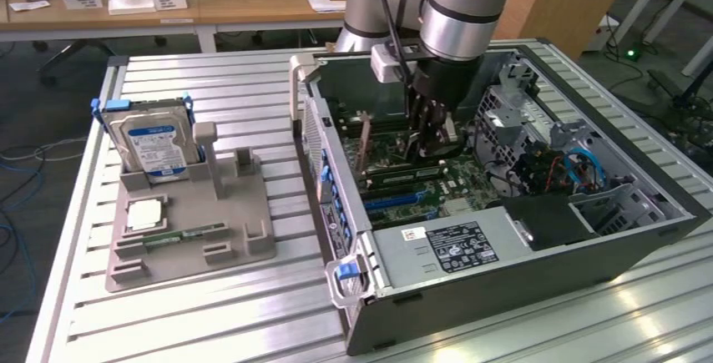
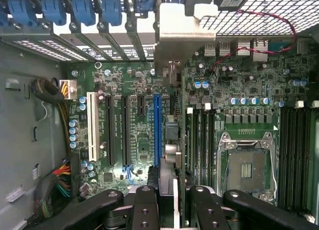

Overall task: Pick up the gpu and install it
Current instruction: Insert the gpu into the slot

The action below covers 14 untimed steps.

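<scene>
1. The hand (image 1: 429, 139) (image 2: 173, 179) is reaching down into the open computer case (image 1: 523, 238). Its two fingers (image 2: 144, 205) are drawn partway together and are clamping the gpu (image 2: 174, 157) (image 1: 365, 142) between them.
2. The gpu is hanging on edge in that grip, above the motherboard (image 2: 139, 140) and just beside the blue slot (image 2: 157, 130). I cannot tell whether its lower edge is touching the board.
3. The gpu is showing as a thin green card seen edge-on. Its silver bracket (image 2: 177, 38) is pointing toward the case wall lined with a row of blue clips (image 2: 82, 10).
4. The pictures are showing one gpu, one hand and one case. On the motherboard are one white slot (image 2: 91, 127), one blue slot, two long black slots (image 2: 109, 130) and one processor socket (image 2: 246, 165).
5. On the slatted tabletop (image 1: 223, 88), to the exterior view's left of the case, one grey holder (image 1: 240, 213) is standing. It is carrying one silver hard drive (image 1: 156, 142) upright and one narrow memory stick (image 1: 179, 234) standing on its long edge.
</scene>
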### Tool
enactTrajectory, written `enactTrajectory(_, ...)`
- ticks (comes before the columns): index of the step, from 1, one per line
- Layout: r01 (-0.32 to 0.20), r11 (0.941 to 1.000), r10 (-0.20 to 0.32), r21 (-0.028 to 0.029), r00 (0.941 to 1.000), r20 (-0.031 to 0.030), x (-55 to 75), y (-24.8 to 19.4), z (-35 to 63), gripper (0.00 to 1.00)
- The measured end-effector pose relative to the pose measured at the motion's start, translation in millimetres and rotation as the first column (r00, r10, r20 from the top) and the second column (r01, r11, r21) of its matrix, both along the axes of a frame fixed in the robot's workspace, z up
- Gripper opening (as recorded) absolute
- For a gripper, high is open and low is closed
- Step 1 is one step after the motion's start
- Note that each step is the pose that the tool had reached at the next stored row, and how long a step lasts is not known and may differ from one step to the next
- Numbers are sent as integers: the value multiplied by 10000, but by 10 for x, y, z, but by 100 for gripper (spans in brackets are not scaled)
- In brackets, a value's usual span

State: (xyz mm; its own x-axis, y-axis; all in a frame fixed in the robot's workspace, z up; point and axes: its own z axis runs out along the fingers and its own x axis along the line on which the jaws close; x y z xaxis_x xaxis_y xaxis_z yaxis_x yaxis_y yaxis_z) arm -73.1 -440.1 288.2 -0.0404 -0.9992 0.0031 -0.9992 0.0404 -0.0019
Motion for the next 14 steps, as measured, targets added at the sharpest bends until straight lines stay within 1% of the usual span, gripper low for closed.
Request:
enactTrajectory(2,1,10000,-1,0,10000,0,0,0,-1,28)
enactTrajectory(4,2,10000,-2,4,10000,2,0,2,-25,28)
enactTrajectory(5,3,10000,-3,-10,10000,2,-2,4,-42,28)
enactTrajectory(7,3,10000,-3,-66,10000,2,-1,12,-77,28)
enactTrajectory(8,1,9999,-1,-113,10000,1,-1,17,-92,28)
enactTrajectory(9,1,9998,-1,-176,10000,1,-1,22,-106,28)
enactTrajectory(10,1,9998,-1,-212,10000,1,0,24,-116,28)
enactTrajectory(14,10,9997,-10,-224,10000,2,-20,24,-125,28)
